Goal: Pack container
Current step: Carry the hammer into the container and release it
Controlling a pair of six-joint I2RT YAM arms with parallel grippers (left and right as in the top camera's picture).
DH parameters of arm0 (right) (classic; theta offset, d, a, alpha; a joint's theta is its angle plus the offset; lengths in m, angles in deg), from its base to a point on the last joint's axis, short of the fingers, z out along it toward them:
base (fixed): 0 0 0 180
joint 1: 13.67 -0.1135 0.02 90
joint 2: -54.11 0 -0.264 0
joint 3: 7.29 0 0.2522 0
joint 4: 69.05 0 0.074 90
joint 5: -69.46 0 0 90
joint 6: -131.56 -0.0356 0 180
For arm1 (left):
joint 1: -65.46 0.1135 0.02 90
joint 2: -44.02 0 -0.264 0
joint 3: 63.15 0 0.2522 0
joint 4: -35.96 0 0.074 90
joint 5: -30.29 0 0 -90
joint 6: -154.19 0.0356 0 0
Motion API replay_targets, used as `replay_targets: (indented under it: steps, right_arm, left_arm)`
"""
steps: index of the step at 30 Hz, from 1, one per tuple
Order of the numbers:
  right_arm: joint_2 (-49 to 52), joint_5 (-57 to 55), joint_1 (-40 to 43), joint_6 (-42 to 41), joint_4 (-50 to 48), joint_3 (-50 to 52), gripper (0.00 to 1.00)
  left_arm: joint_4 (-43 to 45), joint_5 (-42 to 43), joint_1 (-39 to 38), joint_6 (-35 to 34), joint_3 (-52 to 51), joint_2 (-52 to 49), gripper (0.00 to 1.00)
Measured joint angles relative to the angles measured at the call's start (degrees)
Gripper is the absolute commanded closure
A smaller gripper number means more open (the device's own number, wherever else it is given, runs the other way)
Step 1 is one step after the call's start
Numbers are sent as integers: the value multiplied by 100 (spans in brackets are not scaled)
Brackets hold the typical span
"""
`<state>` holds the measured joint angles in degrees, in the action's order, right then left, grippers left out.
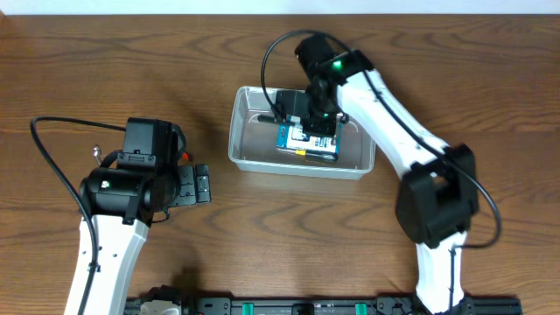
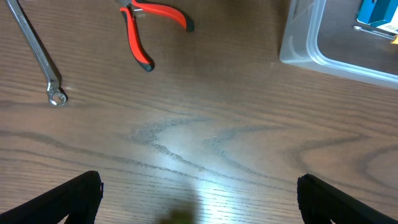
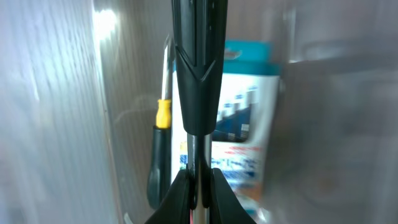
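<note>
Directly beneath my right gripper (image 3: 199, 190), pinched tight on a slim black-handled tool (image 3: 198, 87) whose long axis runs from side to side, lies the container (image 1: 302, 167), holding a blue-and-white box (image 1: 297, 144) and a screwdriver (image 3: 158, 162).

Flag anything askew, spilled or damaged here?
Nothing stands out. The container sits flat, the blue-and-white box lies inside it, nothing spilled. The wrench and red pliers lie on the table outside it, simply not yet packed.
</note>
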<state>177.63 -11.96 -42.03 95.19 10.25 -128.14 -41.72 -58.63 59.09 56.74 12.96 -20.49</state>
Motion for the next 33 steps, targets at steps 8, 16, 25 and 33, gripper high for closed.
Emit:
replay_targets:
  steps: [8, 16, 25, 33]
  right_arm:
    - [564, 2, 11, -9, 153, 24, 98]
    - [564, 26, 11, -179, 348, 24, 32]
    - [328, -13, 20, -295, 409, -42, 20]
    - [-1633, -332, 680, -1381, -72, -857, 1]
  left_arm:
    - [0, 0, 0, 0, 0, 0, 2]
    - [15, -2, 2, 0, 0, 0, 2]
    - [24, -26, 0, 0, 0, 0, 2]
    - [94, -632, 52, -55, 466, -13, 2]
